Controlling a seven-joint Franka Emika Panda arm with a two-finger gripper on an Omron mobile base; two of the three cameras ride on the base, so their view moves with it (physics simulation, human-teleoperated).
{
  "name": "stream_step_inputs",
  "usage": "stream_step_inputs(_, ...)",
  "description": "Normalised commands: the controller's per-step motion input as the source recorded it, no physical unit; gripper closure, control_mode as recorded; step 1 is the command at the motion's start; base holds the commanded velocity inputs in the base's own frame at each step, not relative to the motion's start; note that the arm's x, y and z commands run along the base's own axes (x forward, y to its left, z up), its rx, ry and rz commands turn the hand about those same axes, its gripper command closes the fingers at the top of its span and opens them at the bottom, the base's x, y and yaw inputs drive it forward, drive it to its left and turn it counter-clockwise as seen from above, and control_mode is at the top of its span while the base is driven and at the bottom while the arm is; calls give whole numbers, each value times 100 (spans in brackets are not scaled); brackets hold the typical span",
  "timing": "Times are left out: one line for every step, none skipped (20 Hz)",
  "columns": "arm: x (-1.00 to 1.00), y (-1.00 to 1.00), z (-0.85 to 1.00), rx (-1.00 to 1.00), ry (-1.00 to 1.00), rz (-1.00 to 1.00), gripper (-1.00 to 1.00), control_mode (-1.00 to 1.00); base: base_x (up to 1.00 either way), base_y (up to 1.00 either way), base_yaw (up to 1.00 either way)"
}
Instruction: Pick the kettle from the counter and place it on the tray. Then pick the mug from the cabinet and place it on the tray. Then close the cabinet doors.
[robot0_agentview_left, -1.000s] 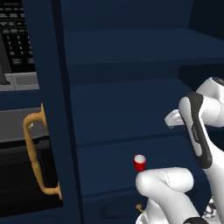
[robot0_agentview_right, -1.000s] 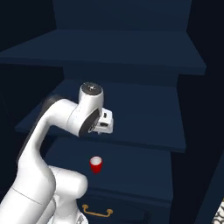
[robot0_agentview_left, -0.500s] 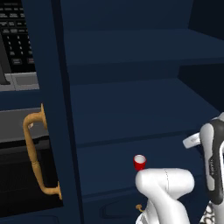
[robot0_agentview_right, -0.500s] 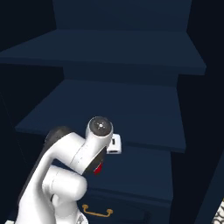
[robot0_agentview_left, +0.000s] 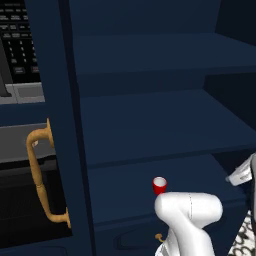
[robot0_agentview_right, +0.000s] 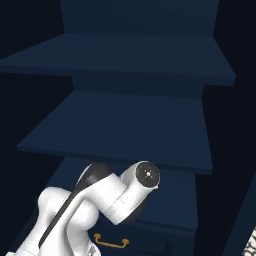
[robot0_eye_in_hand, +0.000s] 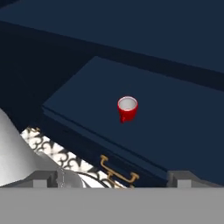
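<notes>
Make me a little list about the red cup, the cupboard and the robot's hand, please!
mug: red with a white inside, standing upright, alone on the lowest shelf of the cabinet
cabinet doors: open, the left one swung out with its gold handle showing
drawer handle: gold, below the mug's shelf
gripper: open, holding nothing, apart from the mug and looking down at it
task step: mug not yet picked up

hidden: mug (robot0_agentview_left: 159, 185) base behind arm | cut off: robot arm
</notes>
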Motion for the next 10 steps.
stream_step_inputs(0,-39,-32,5,-7,27,-100,-100,0,0,0)
stream_step_inputs(2,-19,-36,1,-4,27,-100,-100,0,0,0)
stream_step_inputs(14,-9,-42,0,0,28,-100,-100,0,0,0)
stream_step_inputs(16,-2,-49,0,0,26,-100,-100,0,0,0)
stream_step_inputs(17,-3,-50,0,0,27,-100,-100,0,0,0)
stream_step_inputs(26,0,-54,0,0,26,-100,-100,0,0,0)
stream_step_inputs(39,0,-55,0,0,27,-100,-100,0,0,0)
stream_step_inputs(41,0,-53,0,-7,29,-100,-100,0,0,0)
stream_step_inputs(51,0,-52,0,-10,29,-100,-100,0,0,0)
stream_step_inputs(50,0,-51,0,-12,29,-100,-100,0,0,0)
